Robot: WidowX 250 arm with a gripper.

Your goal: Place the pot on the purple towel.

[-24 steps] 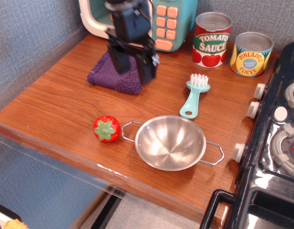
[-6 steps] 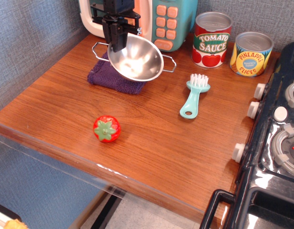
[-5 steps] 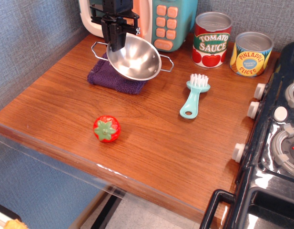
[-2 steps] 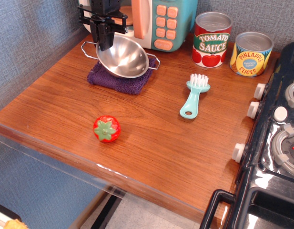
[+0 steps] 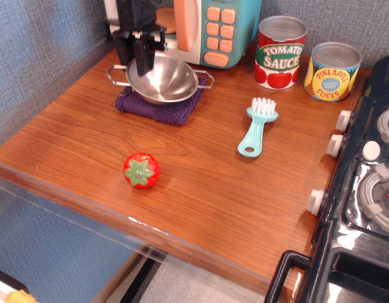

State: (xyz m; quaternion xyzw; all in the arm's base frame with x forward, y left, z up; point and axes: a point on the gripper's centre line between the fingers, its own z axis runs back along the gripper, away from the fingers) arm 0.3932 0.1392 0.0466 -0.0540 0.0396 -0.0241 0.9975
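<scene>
Observation.image: the pot (image 5: 164,78) has come down level onto the purple towel (image 5: 161,105) since the earlier frame, where it hung tilted. The pincer (image 5: 138,58) is open at its left rim. The towel's middle is hidden beneath the pot; the arm is cut off above.

The pincer (image 5: 139,55) has let go of the pot's (image 5: 166,79) rim over the purple towel (image 5: 157,107).

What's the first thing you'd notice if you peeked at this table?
Probably the shiny steel pot at the back left, sitting over the purple towel with the black end effector at its rim. Next, the bright red toy tomato alone near the front edge, and the tomato sauce can and pineapple slices can at the back right.
</scene>
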